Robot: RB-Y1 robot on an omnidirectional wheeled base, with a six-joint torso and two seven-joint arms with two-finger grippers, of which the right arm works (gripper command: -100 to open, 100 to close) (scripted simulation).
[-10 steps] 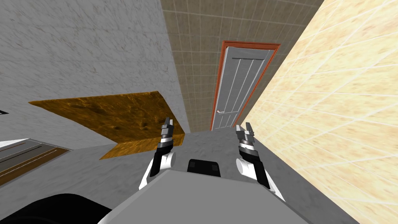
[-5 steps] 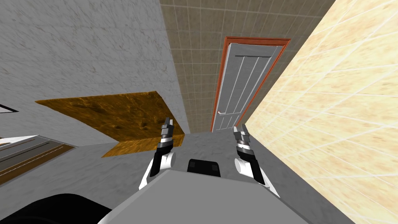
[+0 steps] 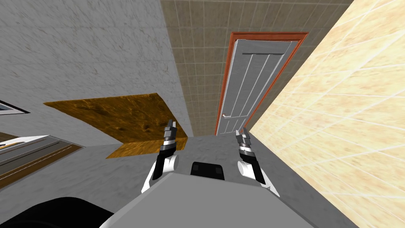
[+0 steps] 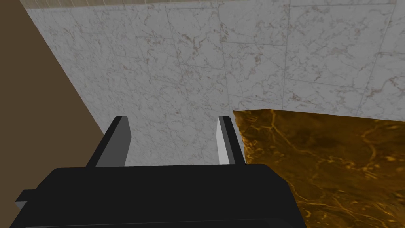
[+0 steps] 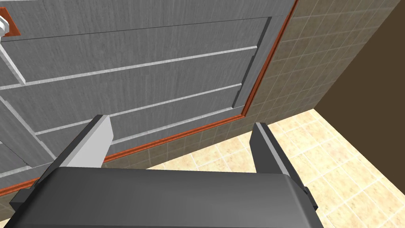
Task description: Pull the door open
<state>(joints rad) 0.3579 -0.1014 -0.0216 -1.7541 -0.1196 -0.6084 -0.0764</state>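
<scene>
1. Right end effector (image 5: 180, 122): fingers apart, empty, aimed at the door (image 5: 138, 59), which is well apart ahead.
2. Handle (image 3: 224, 116) lies ahead, to its left.
3. Approach step; the next move likely calls for reaching and clamping the handle.
4. Left end effector (image 4: 172, 118): fingers apart, beside a slab (image 4: 336, 166).

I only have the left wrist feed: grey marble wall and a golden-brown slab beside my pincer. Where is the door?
Observer: Straight ahead at the end of the corridor. The grey panelled door sits in an orange-red frame and looks shut.
Operator: Is the right pincer on it?
Observer: No. The right pincer points at the door's panels, with its fingers open and nothing between them.
Operator: Where's the handle?
Observer: The small silver handle is low on the door's left edge in the head view, apart from the right pincer.
</scene>
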